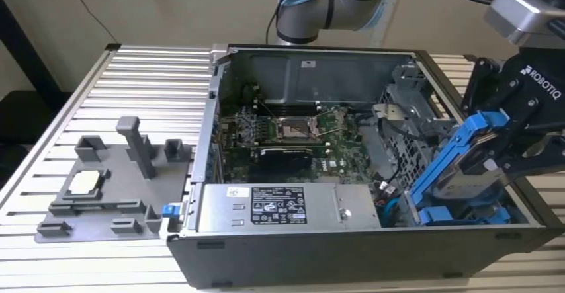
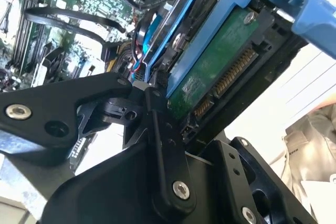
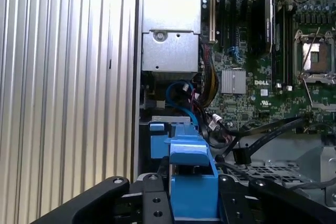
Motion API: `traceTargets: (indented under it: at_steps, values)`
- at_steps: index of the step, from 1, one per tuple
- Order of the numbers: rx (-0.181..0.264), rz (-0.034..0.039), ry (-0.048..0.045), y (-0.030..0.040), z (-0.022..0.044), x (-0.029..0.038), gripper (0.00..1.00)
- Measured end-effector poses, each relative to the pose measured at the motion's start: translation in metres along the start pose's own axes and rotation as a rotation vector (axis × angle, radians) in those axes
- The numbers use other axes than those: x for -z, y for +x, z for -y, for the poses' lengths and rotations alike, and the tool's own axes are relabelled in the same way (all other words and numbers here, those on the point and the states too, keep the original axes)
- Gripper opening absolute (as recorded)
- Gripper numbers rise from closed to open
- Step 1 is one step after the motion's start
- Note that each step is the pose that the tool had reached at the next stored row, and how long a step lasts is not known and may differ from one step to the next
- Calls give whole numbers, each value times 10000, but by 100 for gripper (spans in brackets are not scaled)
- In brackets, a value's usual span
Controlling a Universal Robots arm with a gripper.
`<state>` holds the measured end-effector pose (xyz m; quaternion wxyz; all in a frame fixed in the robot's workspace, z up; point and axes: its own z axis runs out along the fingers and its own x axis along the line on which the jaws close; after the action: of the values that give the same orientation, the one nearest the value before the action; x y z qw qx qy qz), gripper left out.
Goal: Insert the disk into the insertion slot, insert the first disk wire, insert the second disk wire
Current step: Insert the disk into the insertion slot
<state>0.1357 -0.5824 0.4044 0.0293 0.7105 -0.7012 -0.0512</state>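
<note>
Gripper (image 1: 499,151) is clenched on the disk (image 1: 459,167), with a finger on each flank of its blue frame (image 3: 191,187). The disk hangs tilted over the drive bay at the exterior view's right end of the open case (image 1: 353,260), its lower end close to a second carrier (image 1: 464,215) lying in the bay. The disk's green board (image 2: 220,61) and connector face the camera in the second wrist view.

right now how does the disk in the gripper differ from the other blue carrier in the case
Pose: the disk stands steeply tilted; the other blue carrier lies level, low in the case. Hold: the gripper clamps the disk; nothing grips the other blue carrier. Both have bright blue plastic frames.
</note>
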Motion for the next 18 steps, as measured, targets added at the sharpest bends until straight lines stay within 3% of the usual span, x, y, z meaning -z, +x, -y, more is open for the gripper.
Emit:
traceTargets:
  at_steps: [3, 6, 8, 10, 18]
  values:
    - [-3, 17, -55, 2, 8, -35, 33]
    - [0, 111, -73, 12, 49, -52, 33]
    - [4, 68, -83, 7, 67, 1, 33]
    - [2, 78, -84, 9, 69, -10, 33]
    - [4, 74, -84, 13, 86, -146, 33]
